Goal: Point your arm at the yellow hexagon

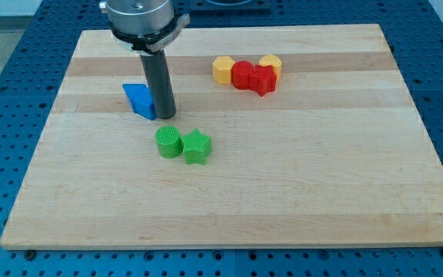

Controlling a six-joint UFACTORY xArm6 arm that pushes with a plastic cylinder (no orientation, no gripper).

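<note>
The yellow hexagon (221, 69) sits near the view's top centre, at the left end of a tight row with a red round block (242, 75), a red star (262, 80) and a yellow heart-like block (271, 65). My tip (165, 116) rests on the board well to the left of and below the hexagon, right beside a blue block (139, 99) on its left. A green cylinder (168, 142) and a green star (196, 146) lie just below my tip.
The wooden board (321, 185) lies on a blue perforated table (6, 115). The arm's round metal flange (141, 19) hangs over the board's top left part.
</note>
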